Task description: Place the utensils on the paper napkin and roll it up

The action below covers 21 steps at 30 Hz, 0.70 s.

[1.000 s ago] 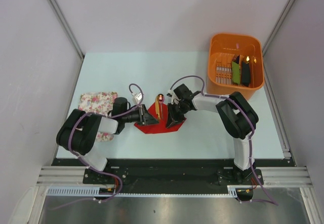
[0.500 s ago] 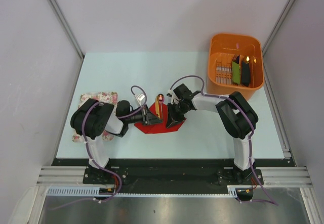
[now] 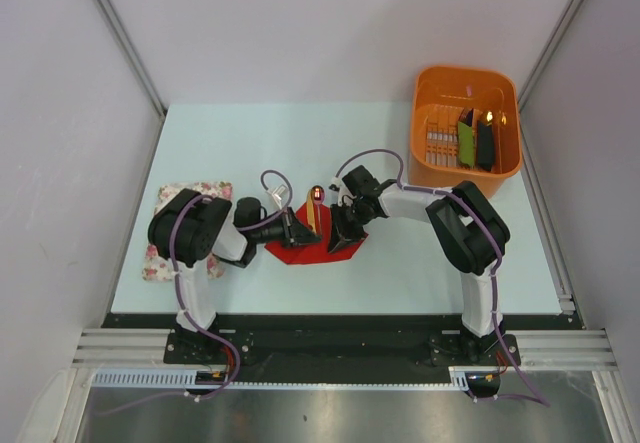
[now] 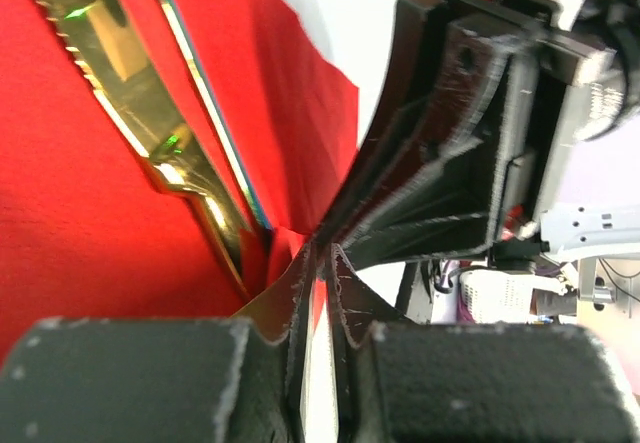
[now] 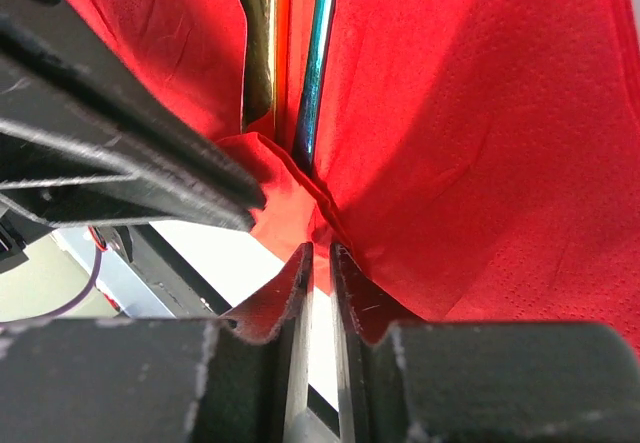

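Observation:
The red paper napkin [image 3: 305, 251] lies on the table between both arms, its sides lifted toward the middle. The utensils [image 3: 313, 215] rest on it, with the dark red spoon bowl [image 3: 317, 194] past its far edge. In the left wrist view a yellow serrated knife [image 4: 130, 93] and a thin blue edge lie on the napkin [image 4: 80, 213]. My left gripper [image 3: 299, 233] [image 4: 320, 255] is shut on the napkin's middle. My right gripper [image 3: 339, 232] [image 5: 320, 249] is shut on a fold of the napkin [image 5: 480, 113], beside the blue handle [image 5: 318, 63].
An orange basket [image 3: 420, 123] at the back right holds a green item [image 3: 466, 141] and a black item [image 3: 485, 141]. A floral cloth [image 3: 190, 191] lies at the left, partly under my left arm. The two grippers are nearly touching over the napkin.
The left jaws have closed onto the napkin, and the left arm's elbow has swung right and toward the gripper. The right arm has held still.

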Tool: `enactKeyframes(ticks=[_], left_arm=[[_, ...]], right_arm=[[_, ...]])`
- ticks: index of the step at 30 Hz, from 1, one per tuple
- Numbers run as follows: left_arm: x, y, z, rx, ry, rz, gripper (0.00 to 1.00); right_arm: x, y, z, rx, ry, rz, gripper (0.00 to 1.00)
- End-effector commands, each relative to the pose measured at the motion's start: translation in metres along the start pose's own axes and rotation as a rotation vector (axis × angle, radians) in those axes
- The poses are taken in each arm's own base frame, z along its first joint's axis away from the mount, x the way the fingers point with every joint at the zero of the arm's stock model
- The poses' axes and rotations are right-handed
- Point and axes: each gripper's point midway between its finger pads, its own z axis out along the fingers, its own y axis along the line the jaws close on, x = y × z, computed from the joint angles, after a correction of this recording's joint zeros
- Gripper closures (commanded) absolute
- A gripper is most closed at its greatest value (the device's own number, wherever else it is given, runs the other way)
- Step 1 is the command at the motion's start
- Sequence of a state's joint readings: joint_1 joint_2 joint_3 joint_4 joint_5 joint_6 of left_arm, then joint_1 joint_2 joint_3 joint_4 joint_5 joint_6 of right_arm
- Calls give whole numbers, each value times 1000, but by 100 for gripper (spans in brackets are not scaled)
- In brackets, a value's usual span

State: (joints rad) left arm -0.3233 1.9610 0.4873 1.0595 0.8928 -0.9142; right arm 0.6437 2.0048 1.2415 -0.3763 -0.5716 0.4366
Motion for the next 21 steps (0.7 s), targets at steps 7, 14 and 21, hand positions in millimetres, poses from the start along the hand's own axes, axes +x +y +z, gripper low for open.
enactKeyframes(ticks=[7,14,21], left_arm=[[-2,21,5,-52,2,0,91],[0,23,5,-62,11,-7,91],[0,24,4,-69,13,-1,91]], right_arm=[[-28,6,-21,15,-83,-42,78],[-45,-18,-70,78,-167,-1,65],[-37,-61,-93,202,-162,47,30]])
